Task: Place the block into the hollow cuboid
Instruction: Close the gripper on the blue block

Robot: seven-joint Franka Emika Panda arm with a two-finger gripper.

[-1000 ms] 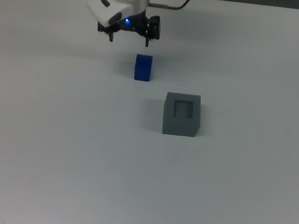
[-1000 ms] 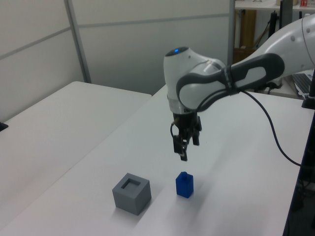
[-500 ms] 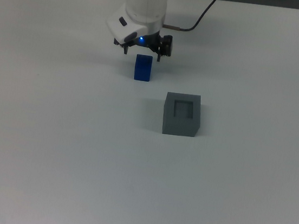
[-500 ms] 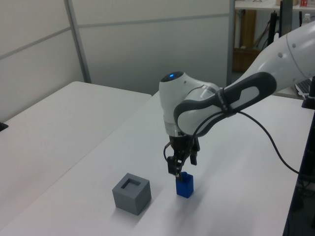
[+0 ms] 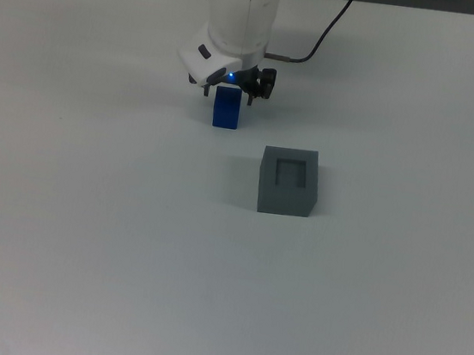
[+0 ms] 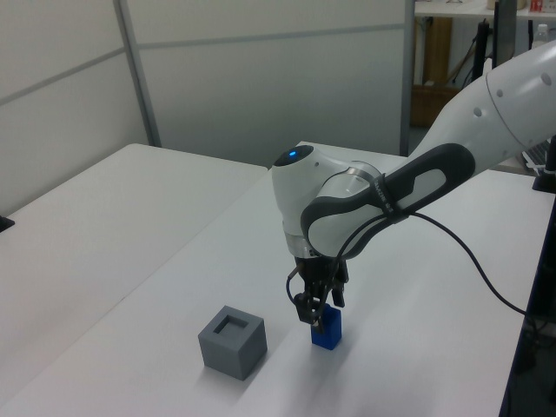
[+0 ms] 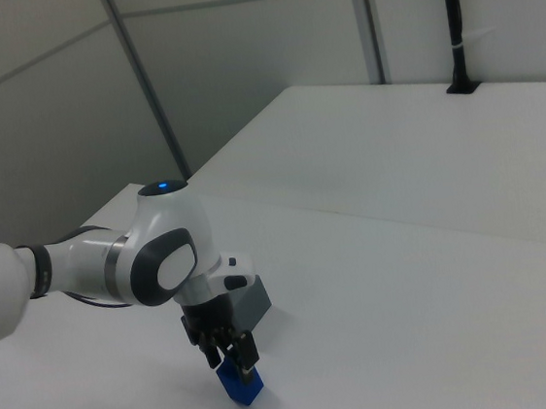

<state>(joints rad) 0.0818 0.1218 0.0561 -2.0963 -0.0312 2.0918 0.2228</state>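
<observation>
The small blue block (image 5: 226, 113) stands upright on the white table (image 5: 84, 228). My gripper (image 5: 228, 98) is lowered over the block's top, open, with one finger on each side and a gap to both faces. The left view shows the fingers reaching down around the upper part of the block (image 6: 327, 332) from the gripper (image 6: 316, 316). The grey hollow cuboid (image 5: 265, 179) sits apart from them, lower and to the right in the top view, its square recess empty. In the right view the gripper (image 7: 233, 363) covers the top of the block (image 7: 244, 388), and the cuboid (image 7: 254, 302) shows partly behind the hand.
A black cable (image 5: 319, 40) trails from the arm across the far part of the table. Grey partition walls (image 6: 261, 69) stand behind the table in the left view, and a black post (image 7: 452, 20) rises at the table's far edge in the right view.
The gripper has come toward the block and down, from hovering beside and above it to straddling its top. Block and cuboid have not moved.
</observation>
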